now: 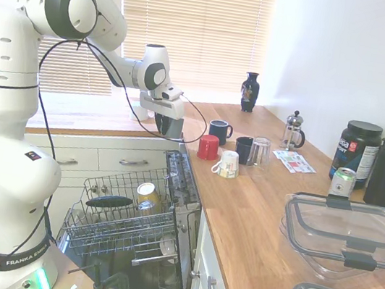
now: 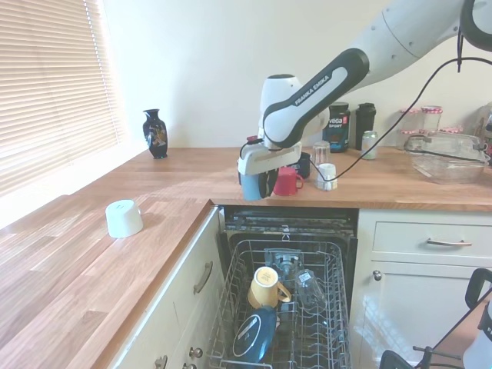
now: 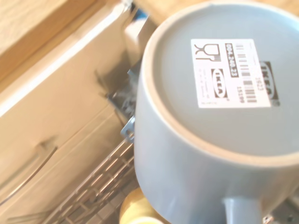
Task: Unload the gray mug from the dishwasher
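- Your gripper (image 2: 254, 174) is closed on the plain gray cylindrical mug (image 2: 253, 184), holding it base-up in the centre of the second exterior frame, above the front edge of the wooden counter (image 2: 100, 254) and clear of the built-in dishwasher with wire racks (image 2: 284, 315).
- The wrist view shows the mug's base with a white barcode label (image 3: 232, 72) and the rack below, so you are likely not fully over the wood.
- Carry it further over the counter before lowering; I judge a bare patch left of the red mug (image 2: 286, 181) suits best.
- Descend slowly and level so the rim lands flat, then release.
- Counted on the counter, first exterior view: one red mug, one navy mug (image 1: 218, 130), one black mug (image 1: 243, 149), one tipped white mug (image 1: 227, 164), one clear glass (image 1: 259, 151).
- Another white mug (image 2: 123, 217) sits at left in the second exterior view.
- Left in the rack: one yellow mug (image 2: 266, 287), one dark blue dish, one clear glass.
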Robot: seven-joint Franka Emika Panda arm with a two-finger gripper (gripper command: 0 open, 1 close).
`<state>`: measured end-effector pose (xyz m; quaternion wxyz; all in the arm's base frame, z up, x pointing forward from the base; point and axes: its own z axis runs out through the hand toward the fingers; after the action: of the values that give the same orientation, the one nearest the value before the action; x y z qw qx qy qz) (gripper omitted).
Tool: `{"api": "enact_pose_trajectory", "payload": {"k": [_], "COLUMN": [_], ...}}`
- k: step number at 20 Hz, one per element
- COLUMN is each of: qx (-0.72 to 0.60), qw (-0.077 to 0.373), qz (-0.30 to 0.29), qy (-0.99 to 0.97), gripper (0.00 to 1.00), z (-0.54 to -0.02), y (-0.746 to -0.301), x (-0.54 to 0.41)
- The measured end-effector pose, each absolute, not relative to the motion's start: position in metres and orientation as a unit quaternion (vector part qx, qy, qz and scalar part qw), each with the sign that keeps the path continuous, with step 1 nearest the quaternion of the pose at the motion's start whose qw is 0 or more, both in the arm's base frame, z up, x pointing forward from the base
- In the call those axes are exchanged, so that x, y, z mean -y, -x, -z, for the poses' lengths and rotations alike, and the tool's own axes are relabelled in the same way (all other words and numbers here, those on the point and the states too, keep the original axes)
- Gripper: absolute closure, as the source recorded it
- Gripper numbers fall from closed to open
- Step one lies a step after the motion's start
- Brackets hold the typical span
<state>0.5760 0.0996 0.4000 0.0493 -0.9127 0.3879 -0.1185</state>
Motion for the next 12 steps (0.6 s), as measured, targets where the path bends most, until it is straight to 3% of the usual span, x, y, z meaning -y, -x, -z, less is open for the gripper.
{"api": "enact_pose_trajectory", "payload": {"k": [12], "qx": [-0.407], "qw": [0.043], "qz": [0.105], "qy": [0.906], "gripper": [1.00], "z": [-0.368], "y": [-0.595], "x": [-0.080]}}
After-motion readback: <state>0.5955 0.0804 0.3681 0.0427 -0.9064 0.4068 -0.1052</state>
